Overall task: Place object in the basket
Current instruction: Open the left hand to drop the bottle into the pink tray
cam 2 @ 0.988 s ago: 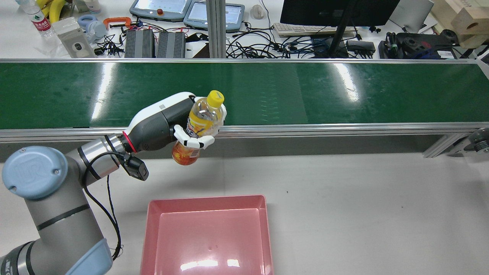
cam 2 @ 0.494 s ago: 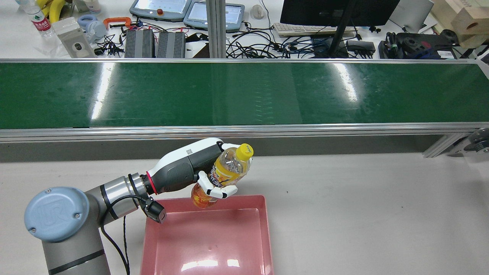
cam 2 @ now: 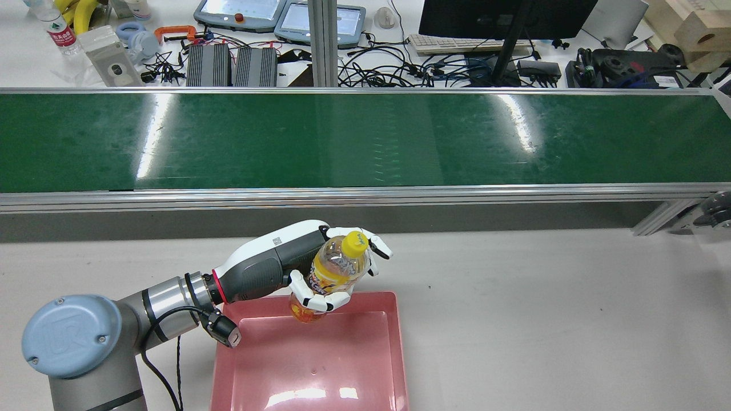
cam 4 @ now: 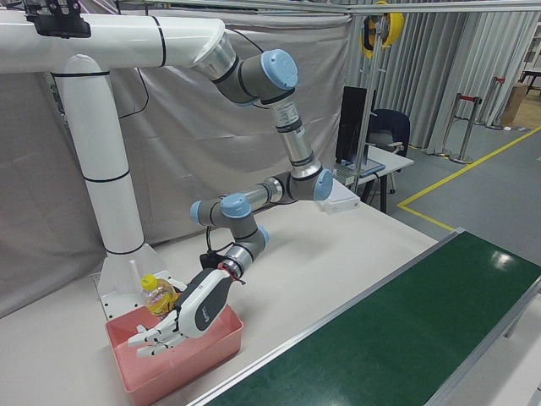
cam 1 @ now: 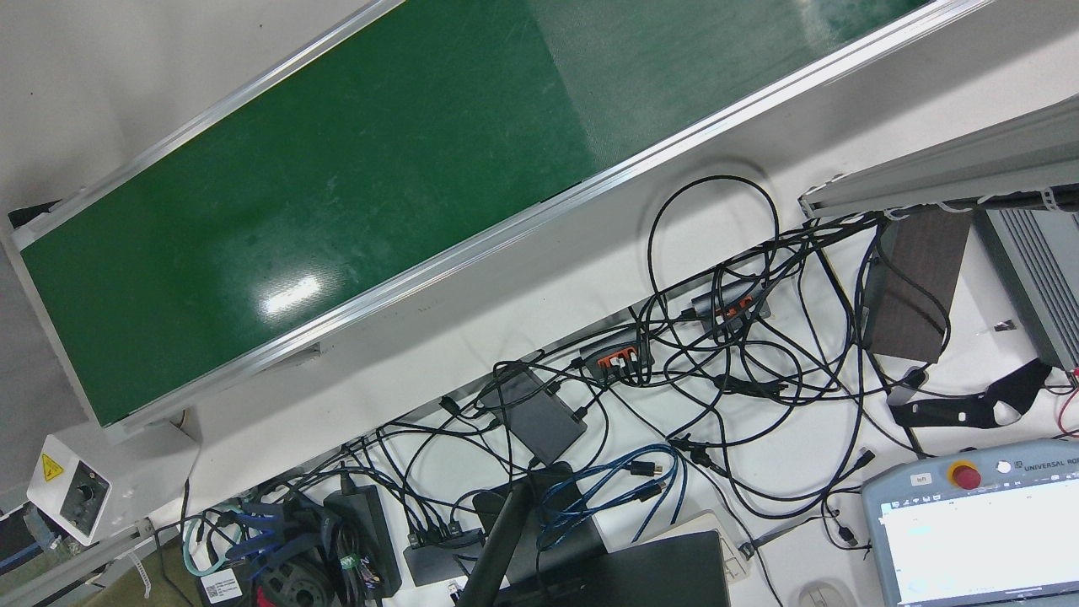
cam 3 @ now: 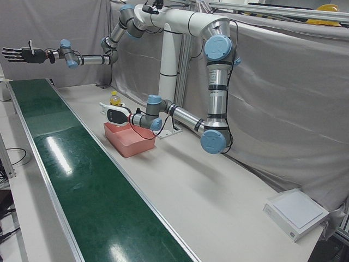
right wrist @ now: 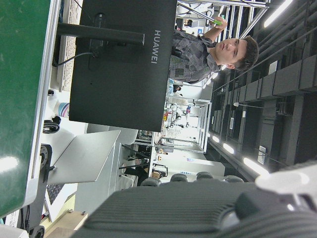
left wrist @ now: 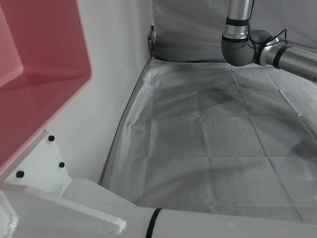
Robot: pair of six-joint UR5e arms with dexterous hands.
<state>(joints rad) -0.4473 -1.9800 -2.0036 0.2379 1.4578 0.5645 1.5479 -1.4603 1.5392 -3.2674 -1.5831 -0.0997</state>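
Just behind green conveyor, left hand (fingers loosening) around bottle over pink basket.

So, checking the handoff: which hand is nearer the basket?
Left. The left hand holds the bottle over the basket; the right hand is raised far off beyond the belt.

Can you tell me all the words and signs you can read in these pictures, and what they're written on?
"HUAWEI": on the back of the black monitor.
"UNIVERSAL RO", cut off at the edge: on the teach pendant.
"UR": on the arm's blue joint cap.
Yellow warning triangle: on the white control box.
The bottle label is too blurred.
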